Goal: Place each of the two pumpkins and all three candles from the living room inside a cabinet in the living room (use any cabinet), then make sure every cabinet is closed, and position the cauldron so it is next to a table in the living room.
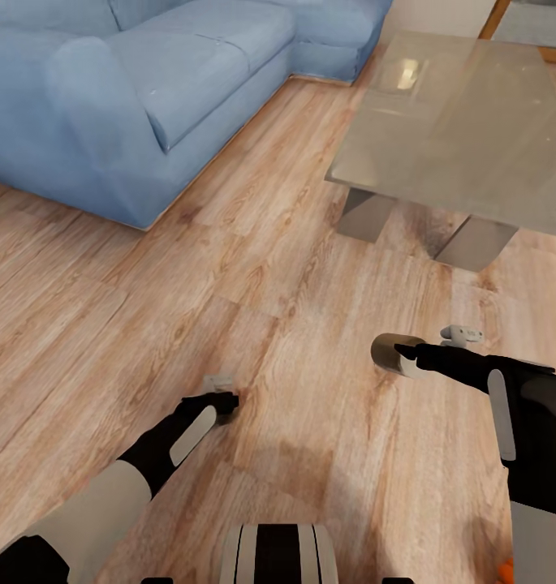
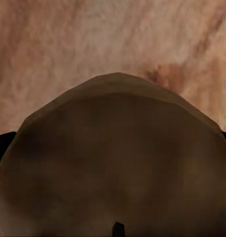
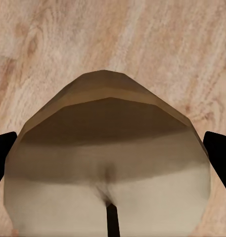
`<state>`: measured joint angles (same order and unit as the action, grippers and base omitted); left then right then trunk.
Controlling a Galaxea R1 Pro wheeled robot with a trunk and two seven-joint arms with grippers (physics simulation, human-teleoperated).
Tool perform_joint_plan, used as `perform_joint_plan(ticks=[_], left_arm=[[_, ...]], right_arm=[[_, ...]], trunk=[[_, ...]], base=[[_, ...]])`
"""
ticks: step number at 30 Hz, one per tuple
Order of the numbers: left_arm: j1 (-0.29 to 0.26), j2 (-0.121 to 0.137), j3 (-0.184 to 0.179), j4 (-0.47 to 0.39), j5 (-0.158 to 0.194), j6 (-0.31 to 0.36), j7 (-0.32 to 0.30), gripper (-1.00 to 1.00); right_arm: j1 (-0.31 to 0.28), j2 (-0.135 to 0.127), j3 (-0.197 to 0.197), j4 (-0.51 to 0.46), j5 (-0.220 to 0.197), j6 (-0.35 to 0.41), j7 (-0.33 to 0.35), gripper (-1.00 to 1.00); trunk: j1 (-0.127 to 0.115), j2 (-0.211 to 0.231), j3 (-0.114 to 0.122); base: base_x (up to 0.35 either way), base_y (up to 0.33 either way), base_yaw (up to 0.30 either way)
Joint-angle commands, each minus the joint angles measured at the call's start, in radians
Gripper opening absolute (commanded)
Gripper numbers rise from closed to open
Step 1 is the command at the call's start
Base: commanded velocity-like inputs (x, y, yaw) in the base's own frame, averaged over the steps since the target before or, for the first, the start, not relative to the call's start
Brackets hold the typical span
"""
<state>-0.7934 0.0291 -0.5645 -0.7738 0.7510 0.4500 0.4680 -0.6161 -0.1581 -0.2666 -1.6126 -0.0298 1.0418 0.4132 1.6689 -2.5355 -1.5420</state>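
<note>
Both arms carry candles low over the wooden floor (image 1: 253,268)
Right gripper (image 1: 401,354) fingers pinch a tan candle (image 3: 110,163); left gripper (image 1: 221,397) fingers clamp another candle (image 2: 113,163), beside the blue sofa (image 1: 148,89) and grey tabletop (image 1: 464,138)

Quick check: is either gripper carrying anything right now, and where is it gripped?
Both carry candles. The right gripper holds a candle by its sides, wick end toward the wrist camera. The left gripper holds another candle, apparently likewise.

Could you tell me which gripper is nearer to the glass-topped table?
Right. The right gripper, holding a candle, sits just short of the table; the left gripper is farther back, toward the sofa side.
</note>
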Motion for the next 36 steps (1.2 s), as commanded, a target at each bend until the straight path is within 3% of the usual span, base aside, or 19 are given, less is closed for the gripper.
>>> perform_joint_plan(ticks=[1, 5, 9, 12, 15, 18, 22, 24, 28, 31, 36], left_arm=[[0.005, 0.001, -0.006, -0.021, 0.007, 0.006, 0.011, -1.00], [0.047, -0.004, -0.005, -0.179, 0.014, 0.043, 0.013, -1.00], [0.091, -0.014, 0.004, -0.289, 0.049, 0.069, 0.018, -1.00], [0.138, -0.017, 0.028, -0.374, 0.064, 0.078, 0.028, -1.00], [0.190, -0.020, 0.055, -0.440, 0.073, 0.080, 0.032, -1.00], [0.217, -0.022, 0.060, -0.460, 0.075, 0.072, 0.029, -1.00], [0.233, -0.038, 0.062, -0.463, 0.074, 0.046, 0.027, -1.00], [0.241, -0.052, 0.062, -0.454, 0.071, 0.003, 0.036, -1.00], [0.248, -0.058, 0.061, -0.410, 0.073, -0.055, 0.028, -1.00], [0.253, -0.080, 0.053, -0.395, 0.073, -0.070, 0.022, -1.00], [0.256, -0.084, 0.052, -0.393, 0.074, -0.070, 0.000, -1.00]], right_arm=[[-0.001, 0.000, 0.000, -0.001, -0.002, 0.005, 0.001, -1.00], [0.013, 0.000, 0.004, -0.001, -0.002, 0.005, 0.002, -1.00], [0.050, -0.004, 0.005, -0.001, -0.002, -0.007, 0.007, -1.00], [0.094, -0.010, -0.002, -0.001, -0.002, -0.075, 0.070, -1.00], [0.122, -0.033, -0.009, -0.001, -0.001, -0.115, 0.209, -1.00], [0.131, -0.066, -0.011, -0.001, -0.001, -0.128, 0.284, -1.00], [0.129, -0.085, -0.026, -0.001, -0.001, -0.133, 0.324, -1.00], [0.118, -0.089, -0.055, -0.001, -0.001, -0.133, 0.334, -1.00], [0.111, -0.091, -0.064, -0.001, -0.001, -0.130, 0.336, -1.00], [0.112, -0.077, -0.060, -0.001, -0.001, -0.129, 0.337, -1.00], [0.111, -0.076, -0.059, -0.001, -0.001, -0.129, 0.337, -1.00]], trunk=[[0.000, 0.000, 0.003], [-0.002, 0.001, 0.019], [-0.004, 0.002, 0.034], [-0.005, 0.003, 0.046], [-0.007, 0.003, 0.057], [-0.008, 0.004, 0.069], [-0.010, 0.005, 0.085], [-0.011, 0.005, 0.092], [-0.013, 0.006, 0.108], [-0.014, 0.007, 0.119], [-0.016, 0.008, 0.139]], base=[[0.000, 0.000, 0.000], [0.000, 0.000, 0.000], [0.000, 0.000, 0.000], [0.000, 0.000, 0.000], [0.000, 0.000, 0.000], [0.000, 0.000, 0.000], [0.000, 0.000, -0.012], [0.000, 0.000, -0.174], [0.000, 0.000, -0.247], [0.000, 0.000, -0.275], [0.000, 0.000, -0.277]])
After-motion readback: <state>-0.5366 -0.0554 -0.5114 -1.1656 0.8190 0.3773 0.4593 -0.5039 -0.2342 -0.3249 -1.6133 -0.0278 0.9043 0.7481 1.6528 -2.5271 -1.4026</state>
